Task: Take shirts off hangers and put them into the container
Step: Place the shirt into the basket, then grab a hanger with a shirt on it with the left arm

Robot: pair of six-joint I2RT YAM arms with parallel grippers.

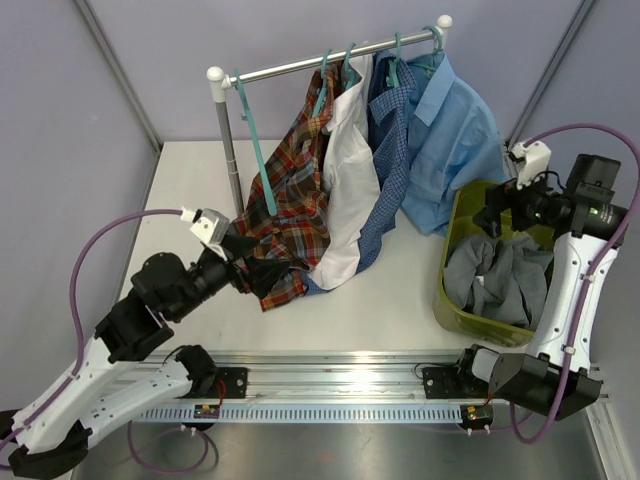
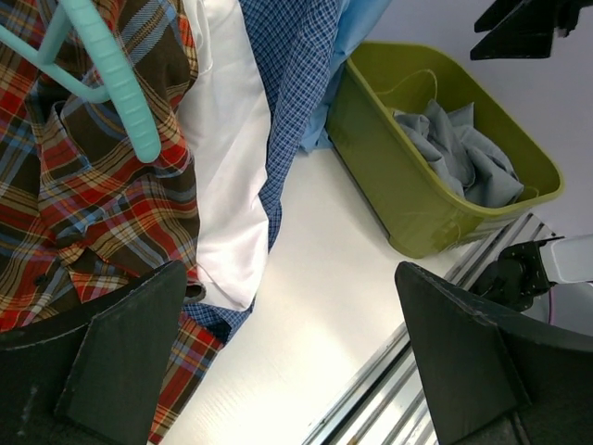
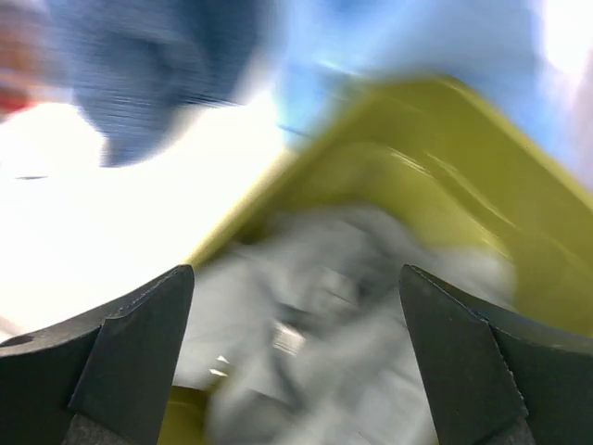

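Lying in basket (image 1: pixel 448 298), grey shirt (image 1: pixel 500 280) below right jaws; both jaws spread wide, empty.

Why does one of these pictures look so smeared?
Right wrist view: the basket and grey shirt are smeared, likely motion blur, while its own fingers look crisp. Left wrist and top views: sharp and evenly lit.

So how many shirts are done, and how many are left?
One done: the grey shirt lies in the basket. Nothing is held: right gripper open above it, left gripper open by the plaid shirt. Left on the rail: that one, white shirt, checked shirt, light blue shirt.
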